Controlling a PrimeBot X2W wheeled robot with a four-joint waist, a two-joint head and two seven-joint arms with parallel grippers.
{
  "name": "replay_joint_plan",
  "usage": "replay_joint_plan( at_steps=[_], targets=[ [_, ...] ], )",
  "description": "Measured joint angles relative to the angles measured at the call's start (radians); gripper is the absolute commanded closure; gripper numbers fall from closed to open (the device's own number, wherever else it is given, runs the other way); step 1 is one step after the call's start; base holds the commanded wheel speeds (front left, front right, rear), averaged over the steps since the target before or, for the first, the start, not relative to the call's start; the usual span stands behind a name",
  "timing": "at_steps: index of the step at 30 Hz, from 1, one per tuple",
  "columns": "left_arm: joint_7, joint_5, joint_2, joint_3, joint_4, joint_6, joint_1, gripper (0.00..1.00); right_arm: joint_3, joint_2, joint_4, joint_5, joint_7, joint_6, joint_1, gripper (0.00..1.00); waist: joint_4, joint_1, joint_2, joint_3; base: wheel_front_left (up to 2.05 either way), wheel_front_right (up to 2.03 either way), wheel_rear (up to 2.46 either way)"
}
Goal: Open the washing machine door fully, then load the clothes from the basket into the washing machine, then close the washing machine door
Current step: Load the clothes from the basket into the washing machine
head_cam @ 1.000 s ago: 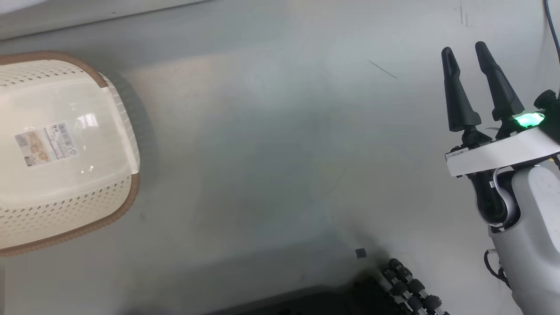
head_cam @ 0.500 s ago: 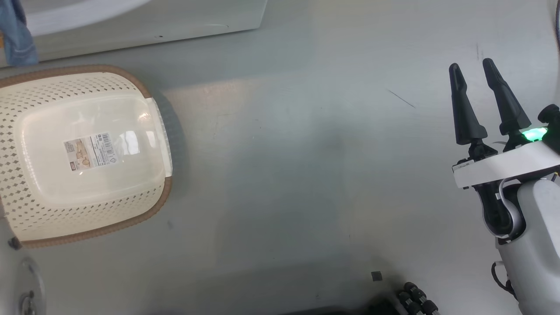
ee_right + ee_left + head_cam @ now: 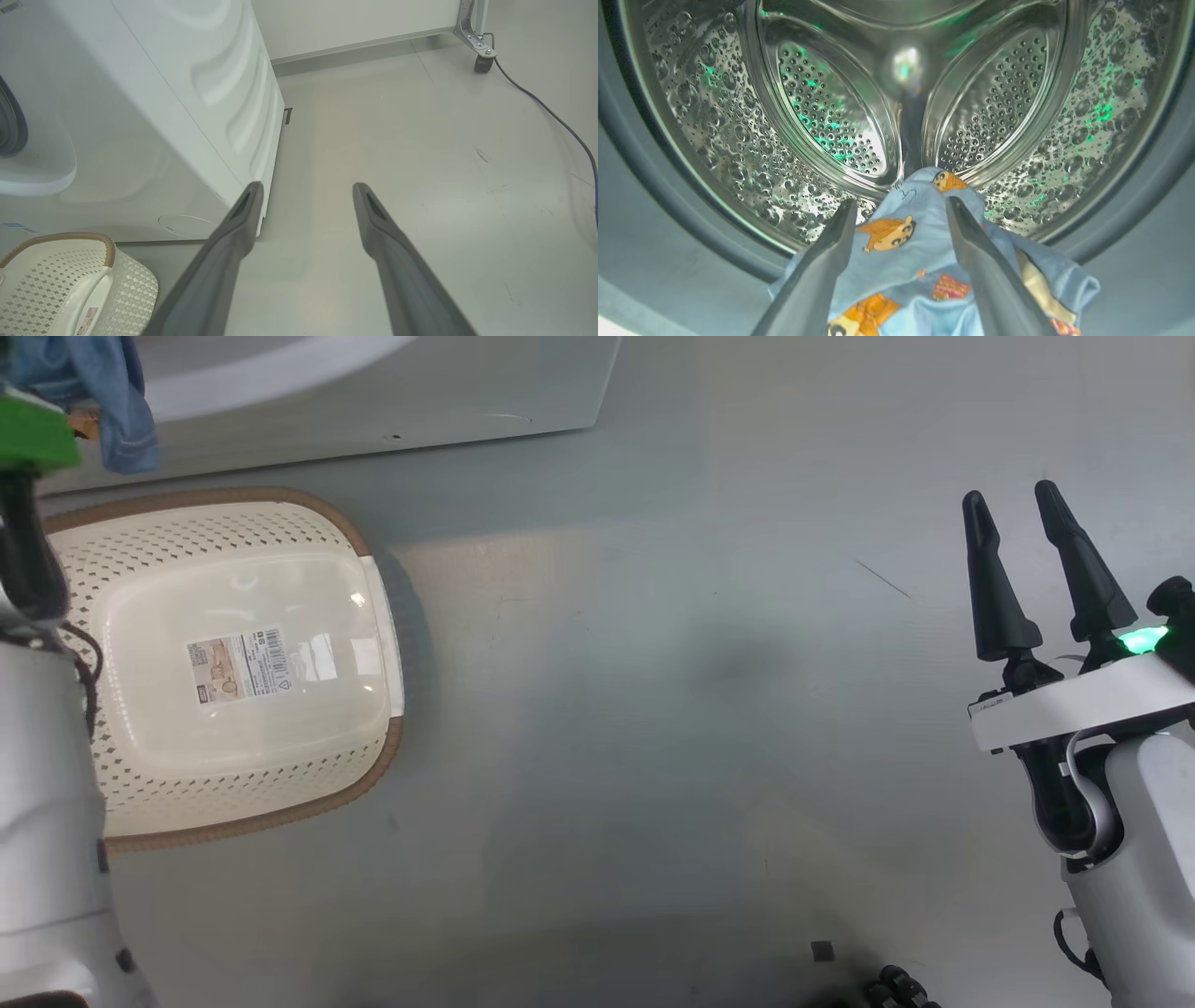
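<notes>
1. Here, the clothes [image 3: 901, 242] lie between the spread fingers of the left gripper [image 3: 899, 205], draped over the front lip of the washing machine [image 3: 738, 140] drum and partly inside it.
2. The left gripper points straight into the drum, its fingers wide apart and not closed on the fabric.
3. The right gripper [image 3: 1008, 491] hangs over the floor [image 3: 653, 709], fingers apart and holding nothing, well apart from the basket [image 3: 215, 807].
4. The basket stands on the floor just in front of the washing machine.

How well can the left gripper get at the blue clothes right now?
Probably yes: the left gripper stands open astride the clothes, which lie at the front edge of the drum, with nothing in between.
</notes>
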Motion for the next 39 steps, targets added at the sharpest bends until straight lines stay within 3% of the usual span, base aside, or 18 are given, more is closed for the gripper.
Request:
replay_joint_plan(
  at_steps=[8,24,39],
  targets=[
    [-0.077,-0.012,-0.038,0.012,-0.032,0.011,0.149,0.00,-0.011,-0.001,-0.002,-0.001,0.000,0.000,0.012,0.00,0.005,0.0000,0.0000,-0.011,0.00,0.00,0.00],
    [-0.116,-0.029,-0.092,0.040,-0.102,0.054,0.419,0.00,-0.012,-0.003,-0.006,-0.007,0.000,0.000,0.026,0.00,0.019,0.0000,0.0000,-0.016,0.00,0.00,0.00],
    [-0.123,0.039,-0.109,-0.030,-0.153,0.080,0.591,0.00,-0.007,-0.004,-0.009,-0.007,0.000,0.000,0.027,0.00,0.015,0.0000,0.0000,-0.009,0.00,0.00,0.00]
  ],
)
